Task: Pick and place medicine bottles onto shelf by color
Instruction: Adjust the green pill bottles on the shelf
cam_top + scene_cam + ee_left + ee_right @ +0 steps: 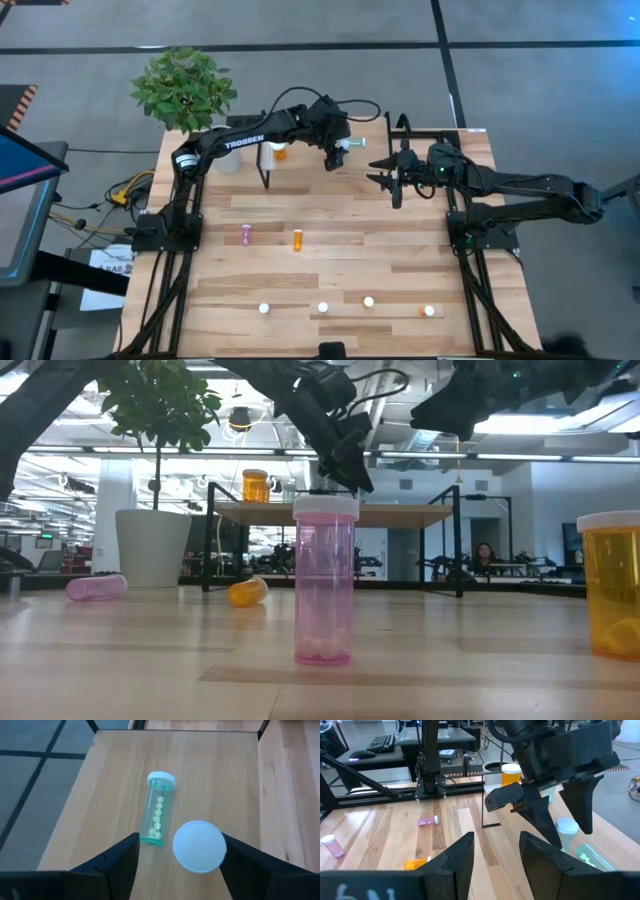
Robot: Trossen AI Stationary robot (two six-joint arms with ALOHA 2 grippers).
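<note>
Generally, treat each medicine bottle as light, stiff plastic: smooth-walled, probably slippery, apt to roll when lying and to tip when upright. Grip across the body just below the cap, never on the cap rim, and apply only a modest squeeze.

Nearest the front edge of the table [400,270]: four upright bottles in a row, among them a pink bottle [323,585] and an orange bottle [612,585]. Approach from above, jaws astride the body.

Mid-table: a lying pink bottle [246,234] and a lying orange bottle [297,239], well apart from the row. Take across the cylinder, jaws square to its long axis, to stop rolling.

Far end, on the shelf [220,765]: a teal bottle [157,810] on its side, pills loose inside; just beside it an upright white-capped bottle [199,846]; further along, an upright orange shelf bottle [279,152]. Left gripper [180,840] above the shelf, fingers spread either side of the white-capped bottle, apparently clear of both walls. Right gripper [496,837] just beside the shelf, fingers parted, holding nothing. Expect the teal bottle to roll toward the shelf edge if nudged.
</note>
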